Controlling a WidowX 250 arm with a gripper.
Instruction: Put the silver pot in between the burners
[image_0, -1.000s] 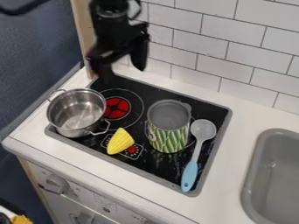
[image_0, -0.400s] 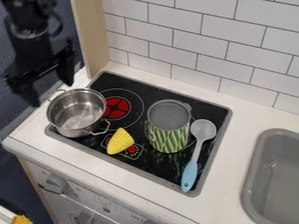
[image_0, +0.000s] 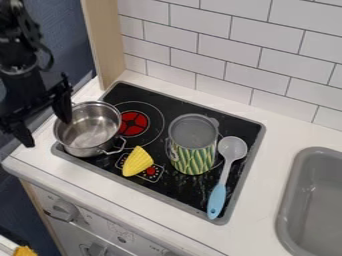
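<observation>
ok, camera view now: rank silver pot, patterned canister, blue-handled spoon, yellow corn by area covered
1. Silver pot and patterned canister: too close to rank
2. Blue-handled spoon
3. Yellow corn

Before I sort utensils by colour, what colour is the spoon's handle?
Light blue handle, clearest in the camera view.

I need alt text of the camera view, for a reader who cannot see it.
An open black robot gripper hangs by the left side of a silver pot, which sits at the left edge of a black stovetop. To the right are a yellow toy, a green-patterned can and a blue-handled spoon, with a grey sink beyond.
</observation>
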